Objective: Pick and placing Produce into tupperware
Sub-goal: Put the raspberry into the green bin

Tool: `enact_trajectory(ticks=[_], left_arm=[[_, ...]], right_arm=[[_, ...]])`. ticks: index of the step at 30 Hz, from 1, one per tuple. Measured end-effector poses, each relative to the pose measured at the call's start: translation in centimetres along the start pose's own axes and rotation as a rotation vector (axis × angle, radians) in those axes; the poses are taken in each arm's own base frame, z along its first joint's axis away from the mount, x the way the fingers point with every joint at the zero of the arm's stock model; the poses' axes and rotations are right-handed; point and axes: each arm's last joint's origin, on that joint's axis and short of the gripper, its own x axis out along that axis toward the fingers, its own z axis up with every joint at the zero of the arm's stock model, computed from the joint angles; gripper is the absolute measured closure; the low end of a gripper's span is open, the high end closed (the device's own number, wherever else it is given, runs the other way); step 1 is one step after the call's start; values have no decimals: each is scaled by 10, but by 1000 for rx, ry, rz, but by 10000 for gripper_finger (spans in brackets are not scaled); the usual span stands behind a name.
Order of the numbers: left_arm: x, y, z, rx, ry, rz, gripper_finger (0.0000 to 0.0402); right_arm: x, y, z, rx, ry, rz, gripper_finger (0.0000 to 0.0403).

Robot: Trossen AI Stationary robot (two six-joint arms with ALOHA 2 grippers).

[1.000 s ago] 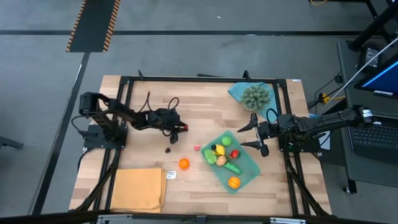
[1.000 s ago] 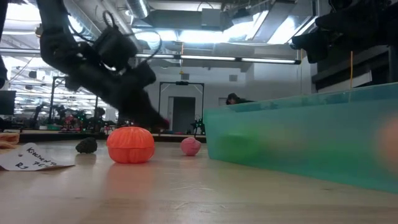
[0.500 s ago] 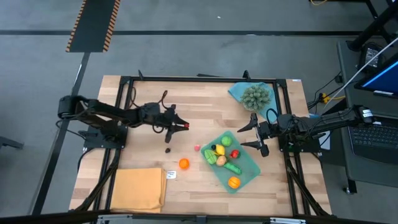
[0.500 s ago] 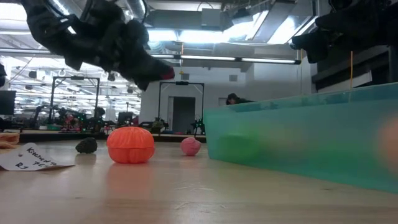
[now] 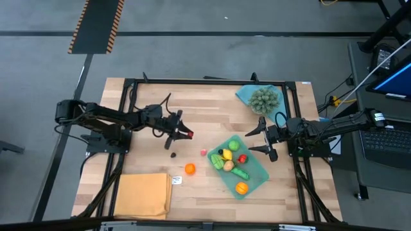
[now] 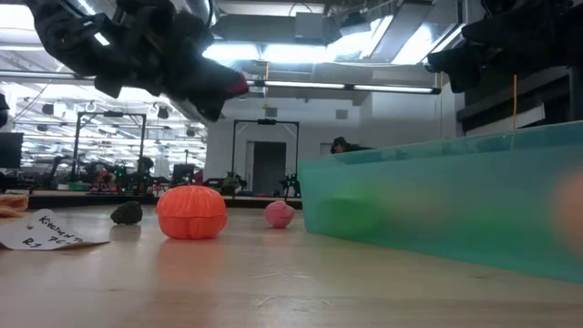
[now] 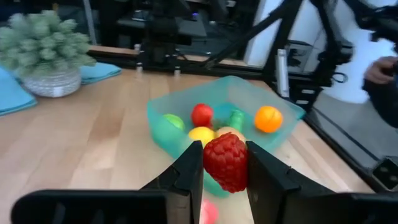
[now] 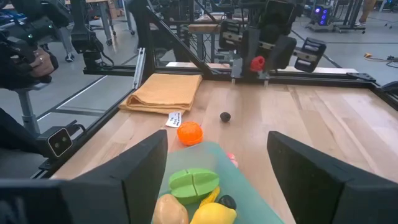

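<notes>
My left gripper (image 5: pixel 188 134) hangs above the table's middle, shut on a small red berry-like toy (image 7: pixel 226 163). The teal tupperware (image 5: pixel 260 174) lies right of centre and holds several produce pieces: yellow, red, green, tan and orange. Three loose pieces rest on the wood left of it: an orange ball (image 5: pixel 190 169), a pink piece (image 5: pixel 203 153) and a small dark piece (image 5: pixel 173 154). My right gripper (image 5: pixel 258 139) hovers open at the tupperware's right far corner, holding nothing. My left gripper pinches the red berry by its two sides (image 7: pixel 208 158) between its two fingers. The fingers lie nearly level and point toward the table's right edge. The berry is lifted well clear of the table, as the low view shows (image 6: pixel 235 88).
A spiky grey-green potted plant sits on a blue cloth (image 5: pixel 244 95) at the far right. A folded orange-yellow cloth (image 5: pixel 142 194) lies at the near left, with a paper tag (image 5: pixel 176 180) beside it. A person's hand (image 7: pixel 379 68) shows beyond the table.
My left gripper has risen from the tabletop with the red berry, which is now lifted clear. The gripper has tipped from slanting down to nearly level. The loose pieces and my right gripper have kept still.
</notes>
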Motion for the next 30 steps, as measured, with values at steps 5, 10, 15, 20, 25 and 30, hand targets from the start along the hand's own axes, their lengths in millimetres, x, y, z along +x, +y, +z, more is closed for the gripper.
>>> enact_trajectory(ticks=[5, 10, 15, 20, 25, 30], left_arm=[[5, -4, 7, 9, 1, -33, 318], [24, -8, 20, 68, -10, -74, 317], [53, -8, 24, 98, 69, -102, 318], [84, -8, 39, 151, 113, -130, 317], [107, -10, 54, 188, 181, -155, 318], [122, -16, 74, 204, 269, -173, 318]], right_arm=[[0, 0, 0, 35, 0, 0, 125], [0, 0, 0, 31, -1, 0, 125], [-1, 1, -2, 57, 21, 39, 125], [-7, 3, -2, 83, 43, 87, 125], [-14, 4, -3, 60, 60, 87, 125], [-18, 4, -7, 67, 106, 84, 125]])
